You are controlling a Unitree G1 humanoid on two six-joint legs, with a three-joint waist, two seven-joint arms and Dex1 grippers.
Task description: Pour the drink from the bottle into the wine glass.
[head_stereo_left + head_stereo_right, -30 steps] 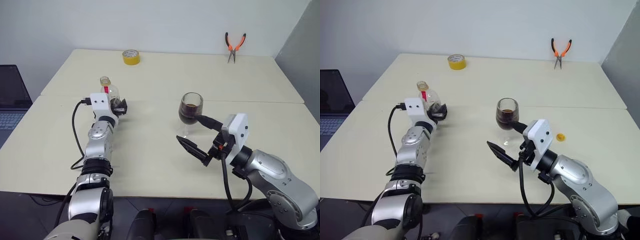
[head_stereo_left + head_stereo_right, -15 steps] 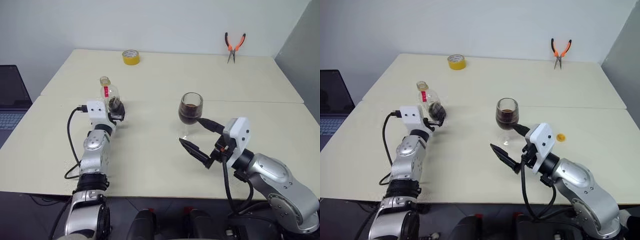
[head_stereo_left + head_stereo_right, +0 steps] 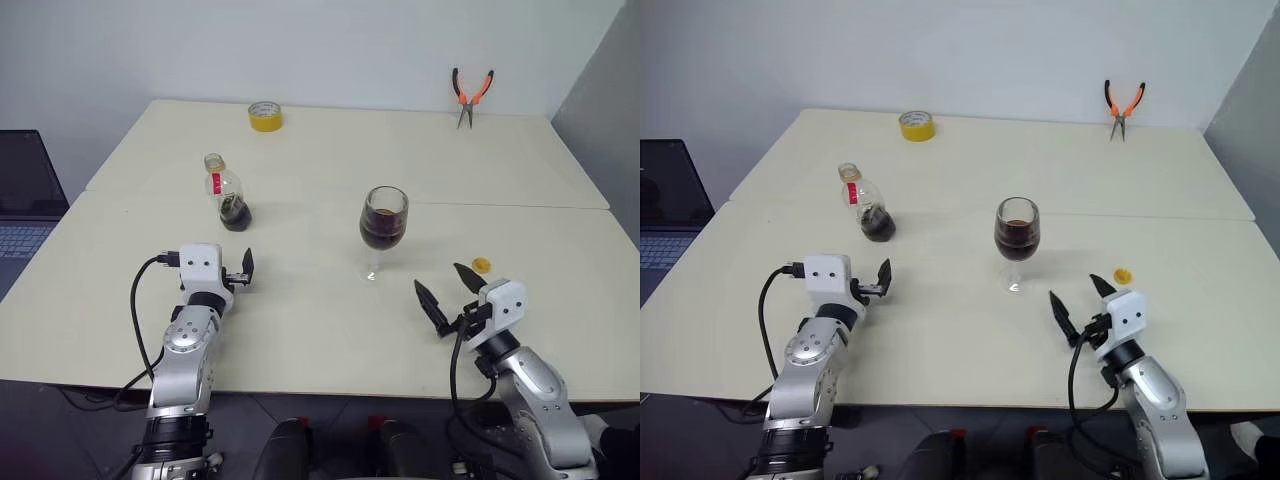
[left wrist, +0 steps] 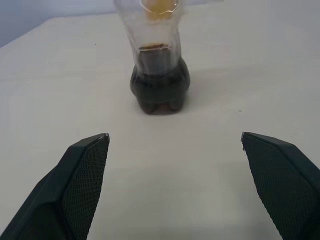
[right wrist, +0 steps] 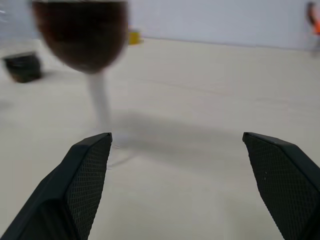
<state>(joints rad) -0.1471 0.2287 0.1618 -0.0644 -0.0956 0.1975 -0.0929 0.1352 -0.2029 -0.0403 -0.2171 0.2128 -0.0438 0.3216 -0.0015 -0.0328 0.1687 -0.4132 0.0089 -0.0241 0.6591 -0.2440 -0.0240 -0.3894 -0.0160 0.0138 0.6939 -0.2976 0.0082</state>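
Observation:
The bottle (image 3: 228,192) stands upright at mid-left of the table with its mouth uncovered and a little dark drink (image 4: 160,90) in its base. The wine glass (image 3: 384,226) stands at the table's middle, its bowl about half full of the dark drink (image 3: 1017,239). My left gripper (image 3: 232,272) is open and empty, level, a hand's length nearer the front edge than the bottle and pointing at it. My right gripper (image 3: 437,277) is also open and empty, low over the table to the front right of the glass, apart from its foot.
A small yellow cap (image 3: 481,265) lies on the table right of the glass, close behind my right gripper. At the far edge lie a yellow tape roll (image 3: 264,115) and orange pliers (image 3: 471,92). A laptop (image 3: 20,195) sits off the table's left side.
My left gripper has drawn back from the bottle towards the front edge, leaving it standing. My right gripper has sunk and swung right, away from the glass.

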